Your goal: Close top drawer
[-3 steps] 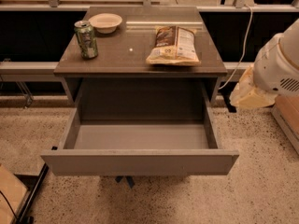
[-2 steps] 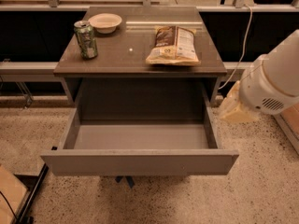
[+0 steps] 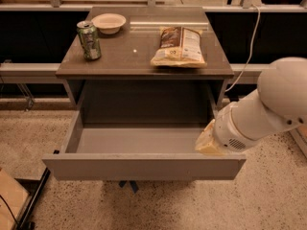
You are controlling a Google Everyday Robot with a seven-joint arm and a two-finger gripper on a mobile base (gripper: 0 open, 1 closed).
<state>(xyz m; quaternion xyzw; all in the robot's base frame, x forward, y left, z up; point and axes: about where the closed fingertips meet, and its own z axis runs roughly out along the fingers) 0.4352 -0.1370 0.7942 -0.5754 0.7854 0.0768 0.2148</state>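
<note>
In the camera view the arm (image 3: 273, 104) has swung in from the right, bringing the gripper (image 3: 207, 140) to the right front corner of the top drawer (image 3: 144, 167). The drawer stands pulled fully out, and the gripper is probably there to push its front panel in; whether the tool is spread or closed I cannot tell. The brown cabinet top (image 3: 129, 56) holds a green can (image 3: 89, 40), a white bowl (image 3: 109, 22) and a snack bag (image 3: 180, 46), above a speckled floor (image 3: 268, 200).

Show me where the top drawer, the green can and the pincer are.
top drawer (image 3: 144, 166): camera view, middle of its front panel.
green can (image 3: 89, 40): camera view, its side wall.
pincer (image 3: 207, 142): camera view, pale tip at the drawer's right front corner.
</note>
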